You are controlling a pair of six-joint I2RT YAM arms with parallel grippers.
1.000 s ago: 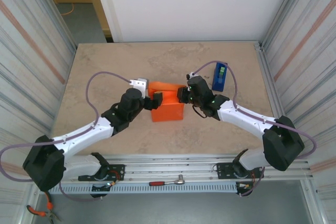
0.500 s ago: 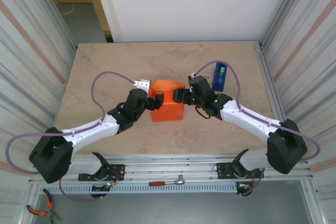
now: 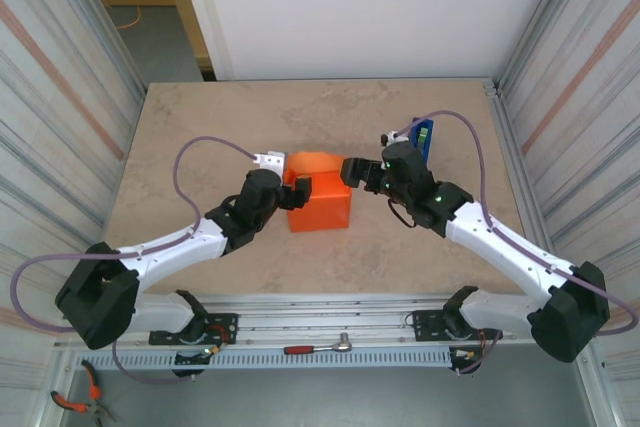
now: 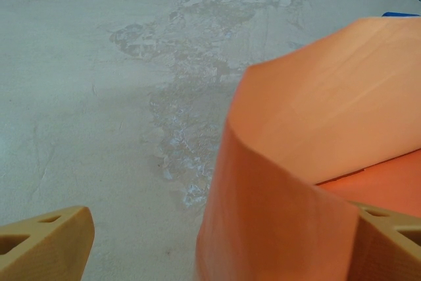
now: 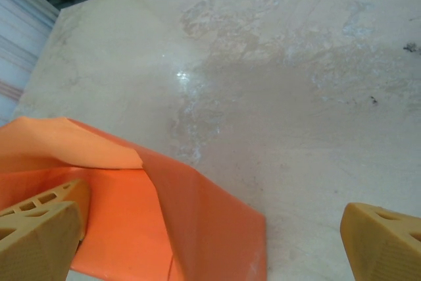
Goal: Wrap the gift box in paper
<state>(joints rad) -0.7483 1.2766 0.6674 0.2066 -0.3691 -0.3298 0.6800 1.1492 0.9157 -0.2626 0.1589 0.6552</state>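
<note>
The orange paper (image 3: 320,205) lies folded into a boxy bundle at mid-table, one flap standing up at its back edge. The gift box is hidden under it. My left gripper (image 3: 296,190) is at the bundle's left side, open. In the left wrist view the paper's (image 4: 309,143) upright left fold rises between the wide-apart fingertips (image 4: 41,247). My right gripper (image 3: 353,171) hovers off the bundle's right back corner, open and apart from it. In the right wrist view the paper (image 5: 164,208) lies low between its fingers (image 5: 39,235), with nothing gripped.
A blue tape dispenser (image 3: 420,143) with a green roll stands just behind the right wrist. Its blue tip (image 4: 401,13) peeks past the flap. The marbled tabletop (image 3: 200,137) is walled by metal panels left and right. A wrench (image 3: 318,348) lies on the front rail.
My right gripper has opened, let go of the paper's right side and drawn back to the right. The back flap has sprung up. The left gripper has hardly moved and stayed open.
</note>
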